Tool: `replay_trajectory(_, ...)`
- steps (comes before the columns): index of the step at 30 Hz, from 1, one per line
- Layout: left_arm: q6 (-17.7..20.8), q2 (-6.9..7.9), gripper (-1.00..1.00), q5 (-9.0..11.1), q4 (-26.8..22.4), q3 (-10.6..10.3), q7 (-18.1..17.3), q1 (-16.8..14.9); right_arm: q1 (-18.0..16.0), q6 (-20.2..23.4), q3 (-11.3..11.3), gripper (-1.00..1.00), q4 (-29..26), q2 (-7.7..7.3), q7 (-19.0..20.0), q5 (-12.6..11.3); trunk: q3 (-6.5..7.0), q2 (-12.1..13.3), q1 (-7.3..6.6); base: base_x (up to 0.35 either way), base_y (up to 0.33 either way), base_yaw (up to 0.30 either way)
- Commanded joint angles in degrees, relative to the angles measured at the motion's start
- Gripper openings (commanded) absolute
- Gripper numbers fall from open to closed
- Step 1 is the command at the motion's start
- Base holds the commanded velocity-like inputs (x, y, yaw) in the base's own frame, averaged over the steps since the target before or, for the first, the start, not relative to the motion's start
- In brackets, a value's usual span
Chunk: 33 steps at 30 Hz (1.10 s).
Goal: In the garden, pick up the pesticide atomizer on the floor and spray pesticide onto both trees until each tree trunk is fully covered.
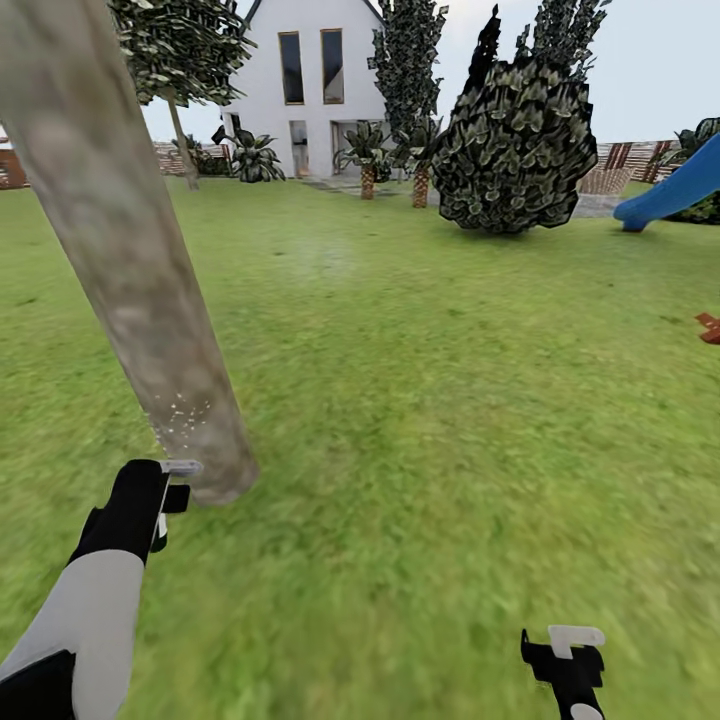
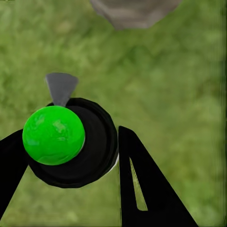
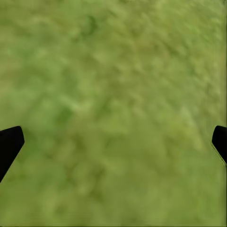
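Observation:
A thick, pale mottled tree trunk slants from the top left of the head view down to the grass. Fine white specks of pesticide dot its lowest part. Just below them my left gripper is shut on the pesticide atomizer, whose pale nozzle points at the trunk. In the left wrist view the atomizer shows a green round top on a black body, held between the black fingers, with the trunk's base ahead. My right gripper hangs open over grass; its fingertips stand wide apart.
Open lawn spreads ahead and to the right. A big dark bush, small palms, a white house and a blue slide stand far back. Another tree stands at the back left. A red object lies at the right edge.

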Motion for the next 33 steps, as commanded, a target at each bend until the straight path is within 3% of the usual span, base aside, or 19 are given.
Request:
replay_trajectory(1, 0.15, -0.04, -1.0, -0.59, -0.08, 0.1, -0.57, 0.03, -0.02, -0.16, 0.51, 1.0, 0.0, -0.01, -0.13, -0.56, -0.05, -0.02, 0.01, 0.243, -0.171, 0.0)
replay_trajectory(9, 0.15, -0.11, -1.0, -0.55, -0.14, -0.04, -0.57, 0.05, -0.02, -0.16, 0.5, 1.0, 0.0, -0.01, -0.15, -0.56, -0.05, -0.02, 0.01, 0.214, -0.192, 0.0)
replay_trajectory(18, 0.15, -0.11, -1.0, -0.65, -0.14, 0.08, -0.57, 0.09, -0.02, -0.16, 0.49, 1.0, 0.0, -0.01, -0.15, -0.56, -0.05, -0.02, 0.01, 0.008, -0.272, 0.007)
replay_trajectory(33, 0.16, 0.24, -1.0, -0.65, -0.7, 0.41, -0.67, 0.05, -0.02, -0.16, 0.48, 1.0, 0.0, -0.01, -0.15, -0.56, -0.05, -0.02, 0.01, 0.127, -0.25, 0.241)
